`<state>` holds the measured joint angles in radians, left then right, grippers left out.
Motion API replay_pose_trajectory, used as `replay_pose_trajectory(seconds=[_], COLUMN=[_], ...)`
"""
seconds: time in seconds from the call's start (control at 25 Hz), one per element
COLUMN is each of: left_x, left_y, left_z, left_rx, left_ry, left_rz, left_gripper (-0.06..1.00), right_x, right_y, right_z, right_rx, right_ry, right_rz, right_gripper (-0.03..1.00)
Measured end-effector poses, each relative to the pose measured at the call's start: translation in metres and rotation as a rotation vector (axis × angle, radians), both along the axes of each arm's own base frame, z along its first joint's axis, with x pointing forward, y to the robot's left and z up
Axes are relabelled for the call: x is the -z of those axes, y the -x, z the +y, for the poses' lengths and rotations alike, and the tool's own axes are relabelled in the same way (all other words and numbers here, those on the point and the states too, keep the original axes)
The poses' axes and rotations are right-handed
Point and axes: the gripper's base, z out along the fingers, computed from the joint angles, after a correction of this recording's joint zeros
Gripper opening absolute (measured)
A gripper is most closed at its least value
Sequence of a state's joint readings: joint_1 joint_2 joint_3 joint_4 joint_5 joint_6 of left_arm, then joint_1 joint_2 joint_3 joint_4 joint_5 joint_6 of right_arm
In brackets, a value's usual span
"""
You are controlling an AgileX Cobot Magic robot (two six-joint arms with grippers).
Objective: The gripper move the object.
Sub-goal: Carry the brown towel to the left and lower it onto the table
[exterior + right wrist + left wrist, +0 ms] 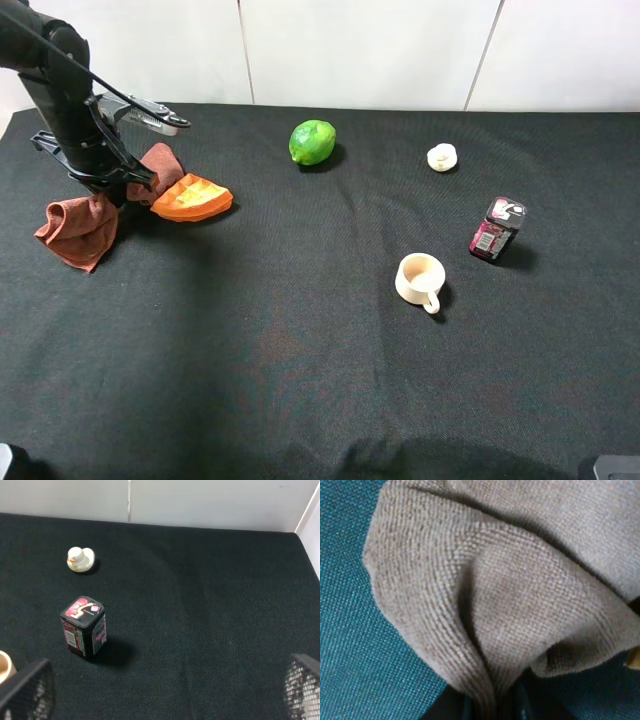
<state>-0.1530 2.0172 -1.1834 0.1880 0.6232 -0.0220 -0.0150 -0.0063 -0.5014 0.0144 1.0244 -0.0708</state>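
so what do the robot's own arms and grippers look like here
The left arm is thick, black and jointed, with a black cable running along it and a grey metal plate by its black two-fingered left gripper. Of the right gripper only two black fingers with a mesh-like gridded texture show.

white duck toy [80, 560], upright pink-labelled box [83, 627], right gripper [165, 687] spread wide

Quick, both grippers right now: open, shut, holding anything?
Left gripper: shut on the towel.
Right gripper: open, holding nothing.
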Motion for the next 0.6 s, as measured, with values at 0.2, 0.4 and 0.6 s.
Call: replay_pose_trajectory(seconds=[0.2,0.4,0.6], left_x=[0.0,0.011,0.013], left_y=[0.0,0.001,0.001], left_z=[0.0,0.0,0.0], left_rx=[0.0,0.001,0.006], left_ry=[0.0,-0.006,-0.008], left_rz=[0.001,0.035,0.044], left_gripper=[0.18,0.18,0.18], right_x=[0.0,0.0,0.0], right_y=[0.0,0.0,0.0], right_z=[0.0,0.0,0.0], right_rx=[0.0,0.0,0.0], right_ry=[0.0,0.0,0.0], right_rz=[0.0,0.0,0.0], right_gripper=[0.69,0.69,0.69])
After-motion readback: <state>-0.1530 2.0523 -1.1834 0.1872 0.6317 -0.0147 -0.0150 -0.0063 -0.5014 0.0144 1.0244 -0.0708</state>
